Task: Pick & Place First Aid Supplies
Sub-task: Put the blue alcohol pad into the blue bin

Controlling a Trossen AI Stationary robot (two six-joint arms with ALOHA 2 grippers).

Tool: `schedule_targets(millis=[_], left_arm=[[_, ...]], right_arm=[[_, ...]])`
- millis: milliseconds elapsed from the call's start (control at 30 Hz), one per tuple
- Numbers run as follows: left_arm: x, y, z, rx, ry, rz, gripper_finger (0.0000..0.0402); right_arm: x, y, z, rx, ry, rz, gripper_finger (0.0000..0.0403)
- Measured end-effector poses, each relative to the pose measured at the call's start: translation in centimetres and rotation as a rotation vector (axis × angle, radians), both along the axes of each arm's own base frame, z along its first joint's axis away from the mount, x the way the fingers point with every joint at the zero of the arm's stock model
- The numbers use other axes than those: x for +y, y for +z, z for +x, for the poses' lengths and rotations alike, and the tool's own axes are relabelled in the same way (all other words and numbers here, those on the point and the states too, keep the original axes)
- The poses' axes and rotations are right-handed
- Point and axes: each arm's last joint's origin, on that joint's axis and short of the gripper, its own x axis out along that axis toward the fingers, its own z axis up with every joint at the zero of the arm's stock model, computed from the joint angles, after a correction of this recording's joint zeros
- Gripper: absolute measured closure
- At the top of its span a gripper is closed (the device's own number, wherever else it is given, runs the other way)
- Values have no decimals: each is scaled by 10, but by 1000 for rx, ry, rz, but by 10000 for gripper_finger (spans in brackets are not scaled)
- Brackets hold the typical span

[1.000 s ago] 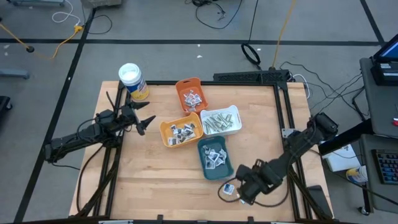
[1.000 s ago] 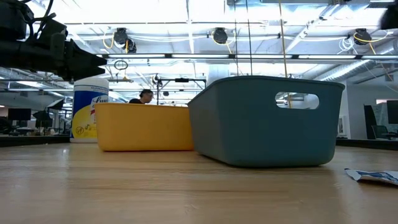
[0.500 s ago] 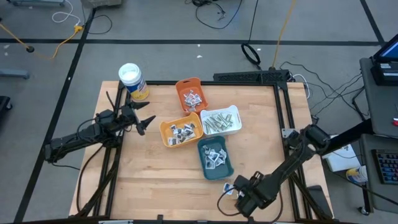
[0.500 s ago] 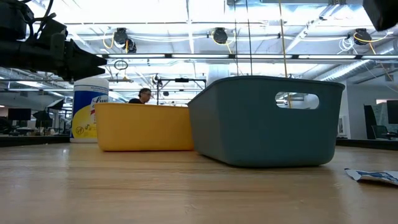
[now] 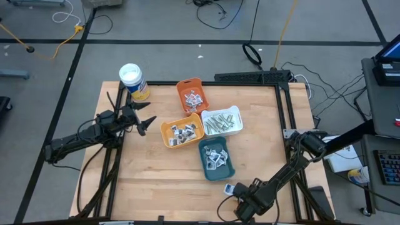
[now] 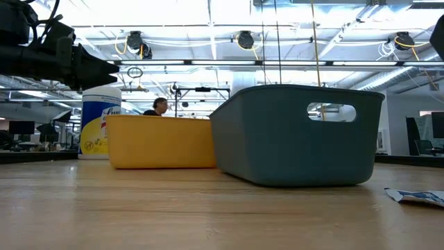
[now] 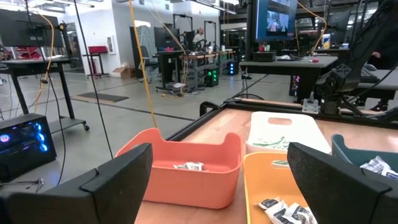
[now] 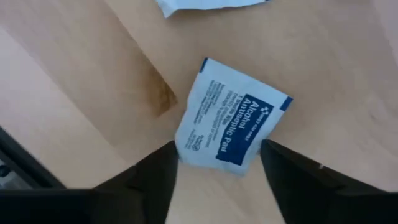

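Observation:
A white sachet with a blue label (image 8: pixel 230 121) lies flat on the wood near the table's near right edge. My right gripper (image 8: pixel 219 149) points down over it, open, one finger on either side of the sachet's lower end. In the high view the gripper (image 5: pixel 240 201) hides that sachet. A second packet (image 5: pixel 229 188) lies just beyond it and also shows in the low view (image 6: pixel 416 196). More first aid supplies fill the trays. My left gripper (image 5: pixel 147 122) waits open at the table's left, level, clear of everything.
Four trays cluster mid-table: an orange one (image 5: pixel 190 95) at the far side, a white one (image 5: pixel 236 119), a yellow-orange one (image 5: pixel 167 131) and a teal one (image 5: pixel 226 170) nearest my right gripper. A white-lidded canister (image 5: pixel 133 82) stands at the far left corner. Bare wood lies along the near edge.
My right gripper has moved toward the table's near edge and come down, passing the loose packet, which stays where it was. My left arm has kept still.

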Motion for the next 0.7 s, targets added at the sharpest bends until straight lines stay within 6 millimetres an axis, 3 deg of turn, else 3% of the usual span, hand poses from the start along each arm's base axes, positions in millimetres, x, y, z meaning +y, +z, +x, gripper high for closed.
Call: schedule_targets(millis=[333,467,700], left_arm=[[0,0,0,0,0,0,23],[0,0,0,-1,0,0,23],[0,0,0,0,0,0,23]], right_arm=[[-5,1,-1,-23,110,-80,384],[-10,13,-7,11,177,-77,391],[-34,57,-21,90,369,-96,398]])
